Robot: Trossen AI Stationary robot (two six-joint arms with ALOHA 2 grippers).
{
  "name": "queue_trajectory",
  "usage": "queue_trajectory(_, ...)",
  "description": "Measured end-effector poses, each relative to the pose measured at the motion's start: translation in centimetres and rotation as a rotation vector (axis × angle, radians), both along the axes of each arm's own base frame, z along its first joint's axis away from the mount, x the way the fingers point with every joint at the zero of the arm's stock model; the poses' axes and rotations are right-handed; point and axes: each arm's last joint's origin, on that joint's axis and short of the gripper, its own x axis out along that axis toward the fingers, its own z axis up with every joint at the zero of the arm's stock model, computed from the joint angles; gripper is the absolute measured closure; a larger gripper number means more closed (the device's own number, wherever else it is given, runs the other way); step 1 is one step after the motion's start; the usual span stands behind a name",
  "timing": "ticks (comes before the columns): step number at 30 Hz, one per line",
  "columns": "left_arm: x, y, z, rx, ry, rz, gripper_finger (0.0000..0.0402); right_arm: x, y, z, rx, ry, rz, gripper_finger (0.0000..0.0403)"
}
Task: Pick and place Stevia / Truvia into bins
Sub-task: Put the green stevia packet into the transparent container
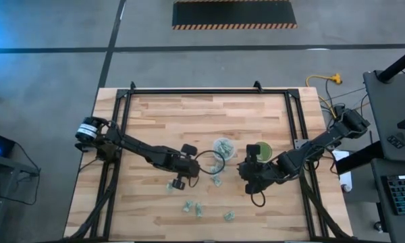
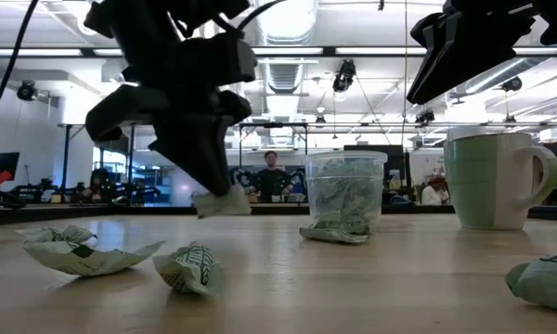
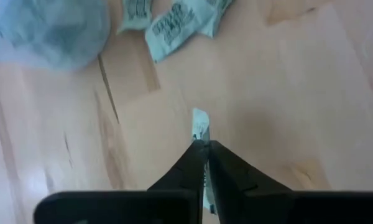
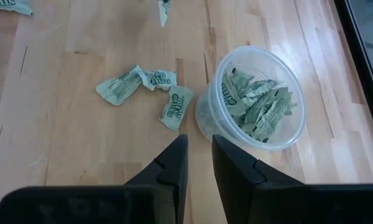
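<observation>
1. Left hand (image 1: 180, 181): fingers pressed together on one pale green sachet (image 3: 200, 126), pinched edge-on. In the low view this sachet (image 2: 222, 203) hangs from the fingertips clear of the tabletop (image 1: 162, 128).
2. Right hand (image 4: 199, 163): fingers slightly spread, nothing between them. It hovers over bare wood just beside the clear cup (image 4: 259, 99). From above, this hand (image 1: 246, 177) sits near the green cup (image 1: 260, 150).
3. Clear cup (image 1: 223, 147): upright, near the tabletop's middle, holding a heap of crumpled sachets. The green cup stands upright to its right, close by but apart.
4. Loose sachets: a cluster of three (image 4: 146, 87) lies on the wood beside the clear cup, the nearest one just beside its base. In the low view one sachet (image 2: 334, 232) lies against the clear cup's foot.
5. More sachets (image 1: 194, 208) lie scattered toward the front edge, well apart from both cups; three crumpled ones (image 2: 121, 255) show close to the low camera.
</observation>
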Motion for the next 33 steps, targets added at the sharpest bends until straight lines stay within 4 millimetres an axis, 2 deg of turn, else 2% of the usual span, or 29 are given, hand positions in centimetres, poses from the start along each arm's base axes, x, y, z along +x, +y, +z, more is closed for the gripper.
queue_trajectory(7, 0.5, 0.3, 0.5, 0.137, -0.069, 0.035, 0.0401, 0.0, 0.0, 0.0, -0.001, 0.001, 0.0, 0.0338)
queue_trajectory(12, 1.6, 0.5, 2.3, 0.304, -0.167, 0.065, 0.0401, 0.0, 0.0, 0.0, -0.003, 0.001, 0.003, 0.0342)
queue_trajectory(19, 3.6, 1.3, 4.6, 0.456, -0.373, -0.002, 0.0401, 0.0, 0.0, 0.0, -0.004, 0.002, 0.005, 0.0339)
queue_trajectory(23, 4.4, 2.5, 4.9, 0.462, -0.421, -0.059, 0.0401, 0.0, 0.0, 0.0, -0.004, 0.002, 0.005, 0.0343)
queue_trajectory(26, 4.9, 3.4, 5.0, 0.394, -0.467, -0.133, 0.0401, 0.0, 0.0, 0.0, -0.004, 0.002, 0.005, 0.0344)
queue_trajectory(33, 5.7, 4.5, 3.4, 0.366, -0.438, -0.227, 0.0402, -0.1, 0.0, -0.2, -0.008, 0.008, 0.005, 0.0341)
